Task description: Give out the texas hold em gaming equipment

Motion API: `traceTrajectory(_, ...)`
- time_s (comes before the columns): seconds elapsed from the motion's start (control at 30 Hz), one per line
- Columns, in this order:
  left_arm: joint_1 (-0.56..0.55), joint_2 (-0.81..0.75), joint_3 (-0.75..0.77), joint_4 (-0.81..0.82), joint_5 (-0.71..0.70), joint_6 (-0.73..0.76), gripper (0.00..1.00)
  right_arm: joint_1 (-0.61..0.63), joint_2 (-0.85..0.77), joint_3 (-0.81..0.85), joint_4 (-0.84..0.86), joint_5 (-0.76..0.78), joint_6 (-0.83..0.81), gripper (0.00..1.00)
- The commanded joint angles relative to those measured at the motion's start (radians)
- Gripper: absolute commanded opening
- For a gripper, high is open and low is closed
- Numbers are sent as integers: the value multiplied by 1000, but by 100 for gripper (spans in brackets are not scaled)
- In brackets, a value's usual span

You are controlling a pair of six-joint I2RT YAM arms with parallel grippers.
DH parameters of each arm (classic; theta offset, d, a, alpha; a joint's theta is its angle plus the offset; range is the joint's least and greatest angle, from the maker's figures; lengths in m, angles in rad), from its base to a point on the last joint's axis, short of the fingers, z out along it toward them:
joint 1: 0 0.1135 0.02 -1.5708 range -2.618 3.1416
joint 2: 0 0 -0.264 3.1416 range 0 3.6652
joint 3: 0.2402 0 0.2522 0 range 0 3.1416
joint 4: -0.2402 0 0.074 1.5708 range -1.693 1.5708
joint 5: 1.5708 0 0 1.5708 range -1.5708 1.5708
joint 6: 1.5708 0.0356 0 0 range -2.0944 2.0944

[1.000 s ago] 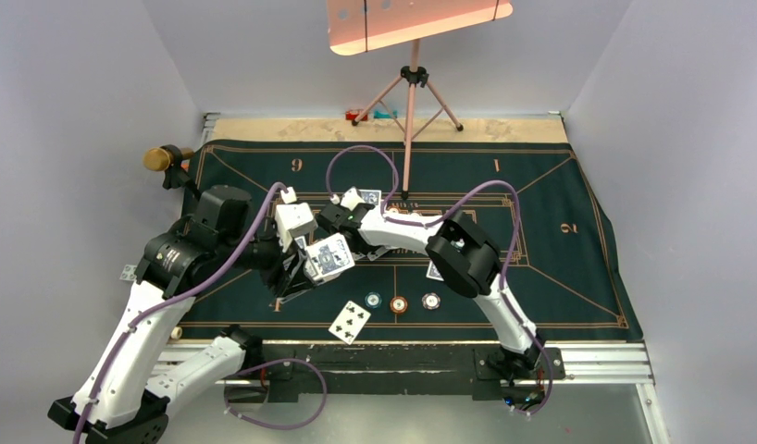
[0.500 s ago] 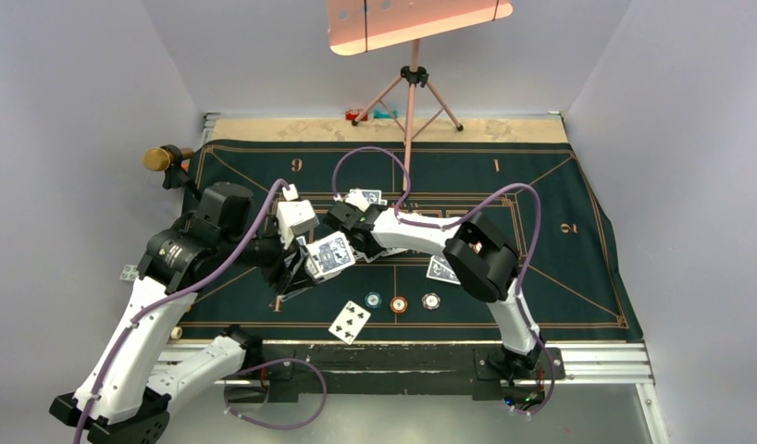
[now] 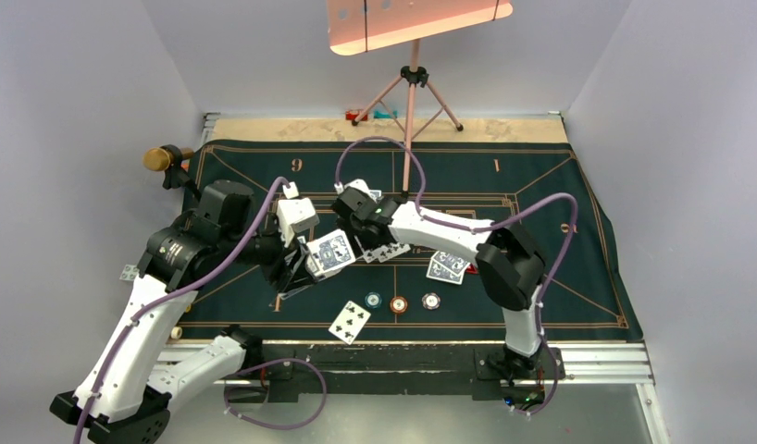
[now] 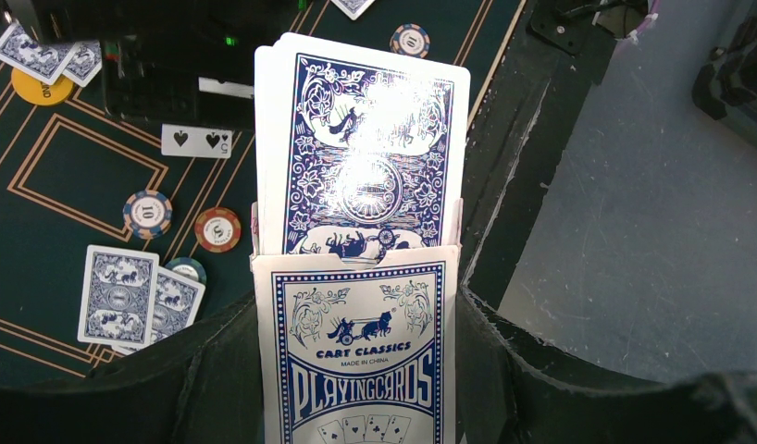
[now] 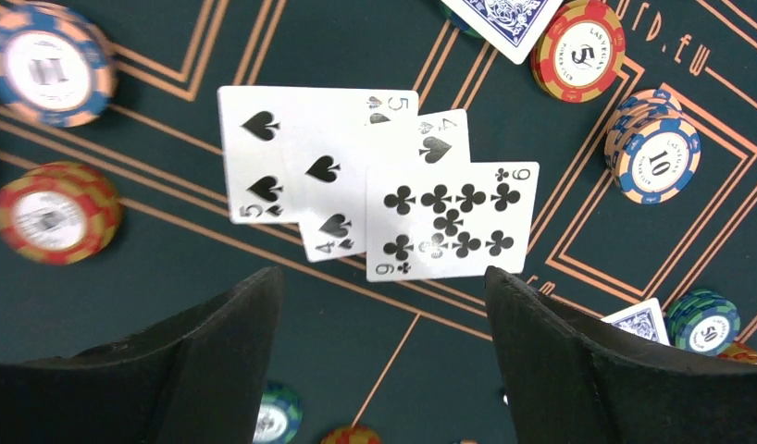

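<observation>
Left gripper [image 4: 356, 319] clamped on card box [image 4: 356, 370]; blue-backed deck [image 4: 361, 157] stuck out of its open end, above felt mat [image 3: 560, 277]. Just right of it, right gripper [image 5: 382, 282] spread wide and empty, hovering over 3 overlapped face-up cards [image 5: 393, 199]: 5 and 4 of spades, 9 of clubs. Judged for next draw: deck lay just left of right gripper, long axis running out of box mouth roughly toward it.

The space is closed in by 3 plain pale grey walls [image 3: 88, 139], evenly lit. At 12 o'clock a pink tripod [image 3: 414, 74] is seen, topped by a glowing pinkish panel [image 3: 416, 20]. A wooden tabletop [image 3: 504, 129] is covered by a dark green mat [image 3: 560, 277]; a metal rail [image 3: 597, 361] is fixed at 6 o'clock.
</observation>
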Motion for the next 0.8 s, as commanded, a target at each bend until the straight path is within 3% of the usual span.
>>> traceTrajectory(0.0,6,-7,36,21,14,3,0,-88,-181,2,8,-186,28,84)
traceTrajectory(0.27,6,-24,27,12,16,9,0,-276,-423,45,-36,-465,90,94)
traceTrajectory(0.57,6,-28,-57,50,-1,7,0,-308,-596,-90,135,-831,217,97)
traceTrajectory(0.77,6,-17,-76,100,-19,-2,0,-278,-580,-153,224,-971,263,98)
